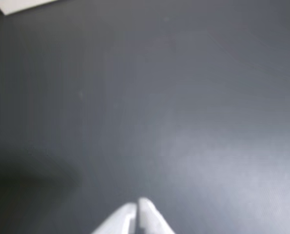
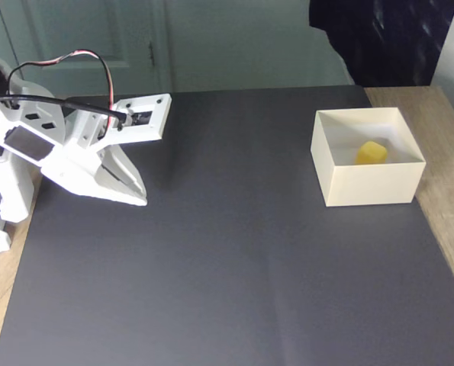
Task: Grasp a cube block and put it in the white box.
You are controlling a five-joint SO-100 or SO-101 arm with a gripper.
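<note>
A small yellow cube block [image 2: 371, 152] sits inside the white box [image 2: 368, 184], roughly in its middle, on the right side of a dark grey mat [image 2: 234, 252] in the fixed view. Well apart from it, at the mat's left edge, the white arm's gripper [image 2: 140, 200] points down toward the mat with its fingers pressed together and nothing between them. In the blurred wrist view the two pale fingertips [image 1: 145, 207] meet at the bottom edge over bare mat, with a white corner [image 1: 18, 5] at the top left.

cube block [image 2: 371, 152] inside white box [image 2: 368, 183], fingers [image 2: 135, 197] together
</note>
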